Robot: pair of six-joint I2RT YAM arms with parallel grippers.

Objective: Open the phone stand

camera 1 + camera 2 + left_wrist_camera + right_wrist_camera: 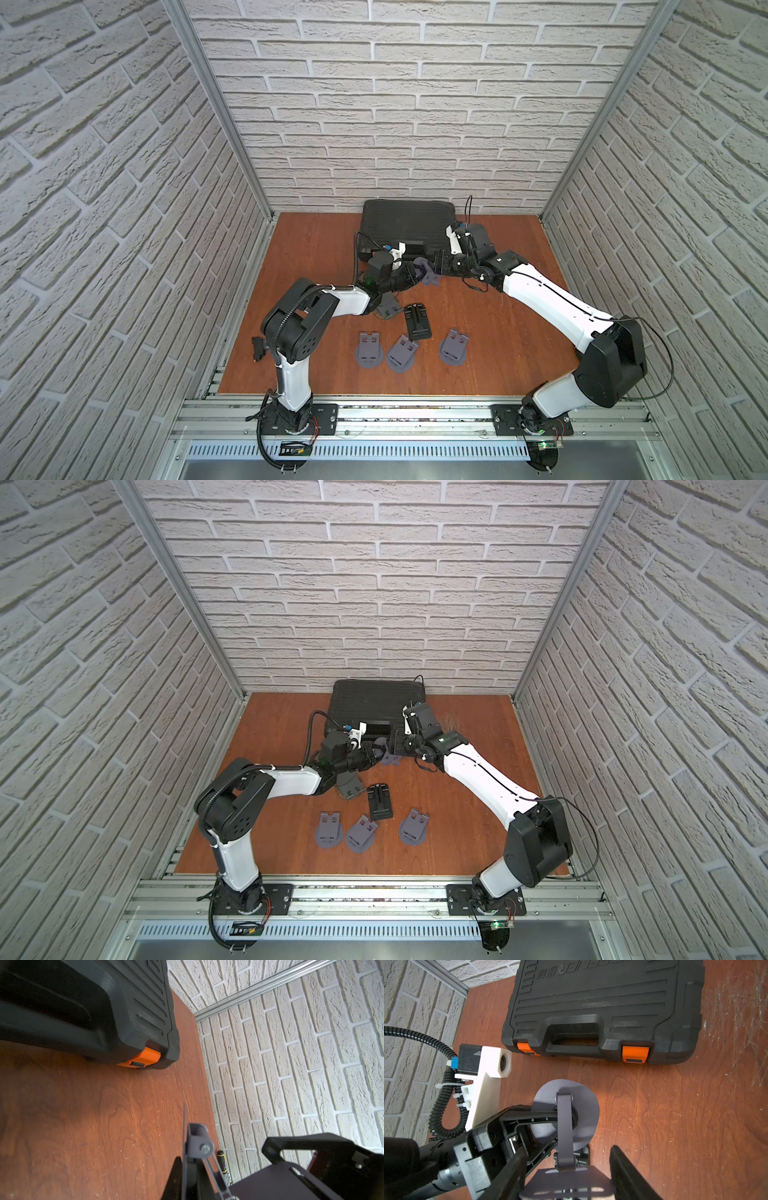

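You are viewing the phone stand (pixel 430 279) being held between both arms over the middle of the tabletop (pixel 498 353), just on the near side of the black tool case (pixel 409 224). The left gripper (pixel 417 272) is reaching in from the left, and its jaws are pressing together on the stand's round base disc (pixel 583 1101). The right gripper (pixel 436 264) is facing it from the right, and its jaws are standing partly apart, clamping the cradle plate (pixel 566 1184) by its two side edges. The hinged link (pixel 564 1126) is joining disc and plate, which are standing at an angle to each other. Toward the near edge, the left grey stand (pixel 368 345), middle grey stand (pixel 401 353) and right grey stand (pixel 453 347) are lying folded in a row. A black folded stand (pixel 417 322) is lying just beyond them. The case's orange latches (pixel 635 1053) are facing the near side.
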